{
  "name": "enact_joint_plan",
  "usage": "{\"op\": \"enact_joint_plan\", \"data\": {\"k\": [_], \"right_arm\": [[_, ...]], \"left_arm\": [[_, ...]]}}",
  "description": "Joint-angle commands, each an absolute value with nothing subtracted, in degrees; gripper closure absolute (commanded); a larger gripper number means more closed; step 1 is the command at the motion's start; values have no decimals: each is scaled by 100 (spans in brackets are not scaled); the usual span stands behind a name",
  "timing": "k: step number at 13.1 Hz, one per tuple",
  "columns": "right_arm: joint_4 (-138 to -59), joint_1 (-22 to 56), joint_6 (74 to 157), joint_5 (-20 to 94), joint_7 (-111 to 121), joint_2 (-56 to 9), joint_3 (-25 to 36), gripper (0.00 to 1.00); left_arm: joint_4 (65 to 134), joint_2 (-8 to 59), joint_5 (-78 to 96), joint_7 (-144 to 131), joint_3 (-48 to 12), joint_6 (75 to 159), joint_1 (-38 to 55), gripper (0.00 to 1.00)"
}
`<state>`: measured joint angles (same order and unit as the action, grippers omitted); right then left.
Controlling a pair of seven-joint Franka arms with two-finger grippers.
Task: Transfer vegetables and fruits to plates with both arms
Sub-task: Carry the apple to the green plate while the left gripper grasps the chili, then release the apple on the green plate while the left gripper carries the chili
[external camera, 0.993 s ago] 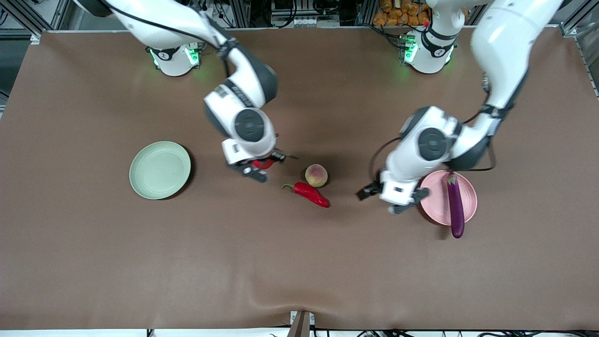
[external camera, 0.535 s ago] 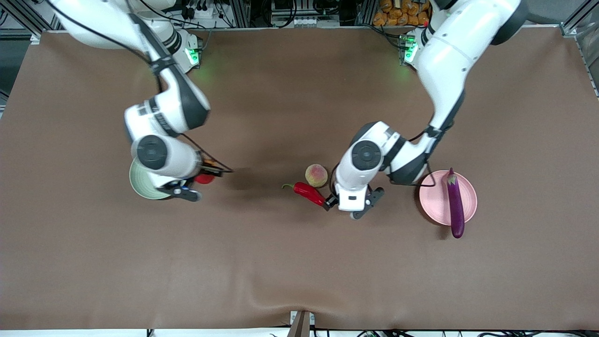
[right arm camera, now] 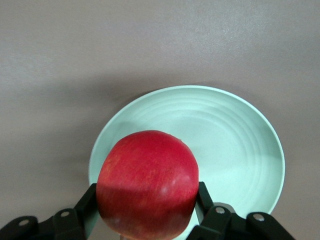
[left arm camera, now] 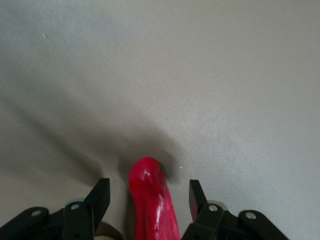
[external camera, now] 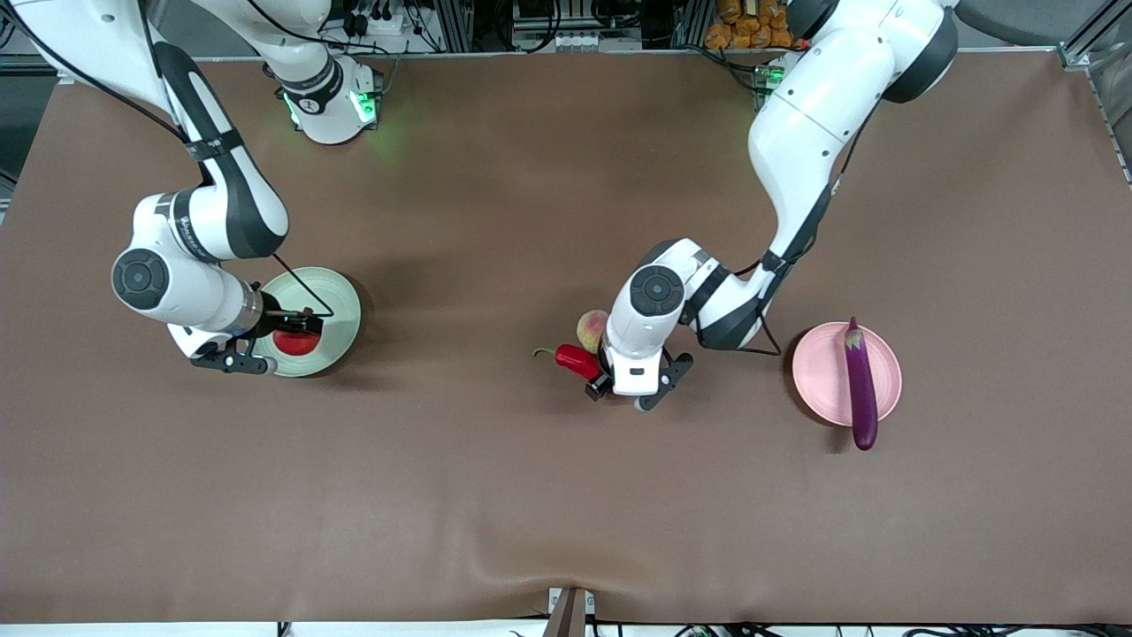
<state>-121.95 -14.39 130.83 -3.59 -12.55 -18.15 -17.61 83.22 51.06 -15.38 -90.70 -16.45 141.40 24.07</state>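
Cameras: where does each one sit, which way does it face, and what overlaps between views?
Front view: high across the table, facing the arm bases; shows both arms, green plate, pink plate bearing the eggplant, and the peach.
Left wrist view: on the left arm's wrist, looking down past the open left gripper straddling the chili pepper.
Right wrist view: on the right wrist, looking down at the right gripper holding the red fruit over the green plate.
Shared: front and left wrist show the chili; front and right wrist show fruit and green plate.
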Motion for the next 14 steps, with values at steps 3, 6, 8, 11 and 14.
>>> {"op": "enact_joint_plan", "data": {"k": [3,6,8,11,14], "right_arm": [[-12506,-1521,13831,-290,-738,-2073,-1538,89],[-12595,-1529,14089,-290,-738,-2153,-1529,82],[-12577,-1573,14028,-281,-782,-2145,-1486,0],[-12027,-1346,12960,330,-1175,-1926,-1599,0],[-10963,-557,12024,808,-2735,-1968,-1644,0]], "left_arm": [[8156,5274,-1485,-9115,-1529,14414,2549,98],[8007,5046,-1477,-9079,-1538,14370,2391,100],[7998,4669,-1511,-9009,-1582,14248,2164,100],[8024,4036,-1485,-7984,-1932,13625,1558,100],[8051,3657,-1485,-6746,-2669,12765,558,100]]}}
